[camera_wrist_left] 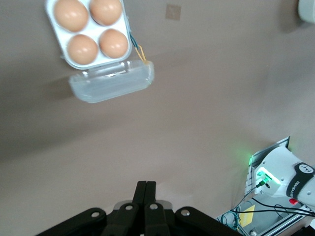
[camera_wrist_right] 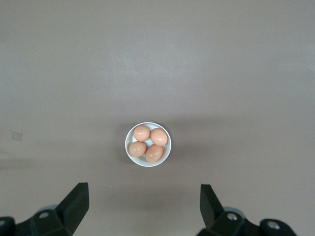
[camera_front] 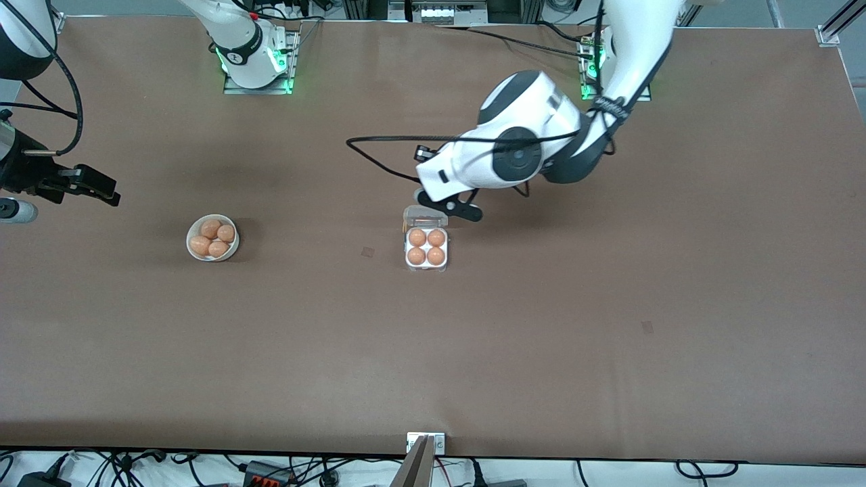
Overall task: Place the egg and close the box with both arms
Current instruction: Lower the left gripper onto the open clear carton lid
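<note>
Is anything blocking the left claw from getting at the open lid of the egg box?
Nothing visible does. The left claw, shut, hovers well above the raised clear lid of the box, whose four cells all hold eggs. The right claw waits, open, away from it.

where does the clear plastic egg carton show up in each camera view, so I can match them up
Front view: the small square clear-plastic egg carton sits mid-table, four orange-brown eggs in its cells, transparent lid open, just under the left gripper.
Left wrist view: the carton is in the upper corner, lid hinged open beside it.
Right wrist view: not in it; only the round white bowl of eggs shows.
Shared landmark: the small dark square patch on the brown table near the carton.
</note>
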### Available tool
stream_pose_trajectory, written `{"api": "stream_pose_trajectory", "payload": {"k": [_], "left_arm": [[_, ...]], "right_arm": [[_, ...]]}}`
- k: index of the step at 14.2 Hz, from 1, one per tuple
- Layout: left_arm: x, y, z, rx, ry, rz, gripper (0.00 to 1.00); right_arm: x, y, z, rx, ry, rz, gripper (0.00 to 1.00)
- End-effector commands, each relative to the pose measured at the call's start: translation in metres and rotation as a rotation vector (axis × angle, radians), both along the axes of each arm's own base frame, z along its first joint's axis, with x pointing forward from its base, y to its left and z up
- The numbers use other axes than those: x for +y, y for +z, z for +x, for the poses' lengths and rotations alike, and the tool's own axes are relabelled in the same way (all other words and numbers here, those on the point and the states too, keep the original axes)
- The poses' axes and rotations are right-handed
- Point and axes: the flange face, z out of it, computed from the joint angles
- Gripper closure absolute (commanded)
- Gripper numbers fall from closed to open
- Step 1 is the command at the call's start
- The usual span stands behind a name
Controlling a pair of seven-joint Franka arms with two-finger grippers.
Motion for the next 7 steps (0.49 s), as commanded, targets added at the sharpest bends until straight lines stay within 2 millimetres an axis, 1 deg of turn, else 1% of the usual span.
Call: {"api": "stream_pose_trajectory", "payload": {"k": [1, 3, 4, 6, 7], "left_arm": [[-0.033, -0.036, -0.006, 0.004, 0.003, -0.01, 0.97], [-0.037, -0.052, -0.004, 0.002, 0.017, -0.017, 0.97], [-0.039, -0.055, -0.007, 0.004, 0.012, -0.014, 0.97], [-0.038, -0.058, -0.007, -0.035, -0.014, 0.025, 0.97], [-0.037, -0.071, -0.006, -0.034, -0.016, 0.048, 0.97]], "right_arm": [[0.005, 0.008, -0.003, -0.023, 0.017, -0.011, 0.0], [0.002, 0.011, -0.003, -0.029, 0.006, -0.009, 0.0], [-0.001, 0.012, -0.003, -0.03, 0.008, -0.006, 0.0], [-0.001, 0.012, -0.002, -0.032, 0.015, -0.008, 0.0], [0.001, 0.012, -0.002, -0.032, 0.018, -0.009, 0.0]]}}
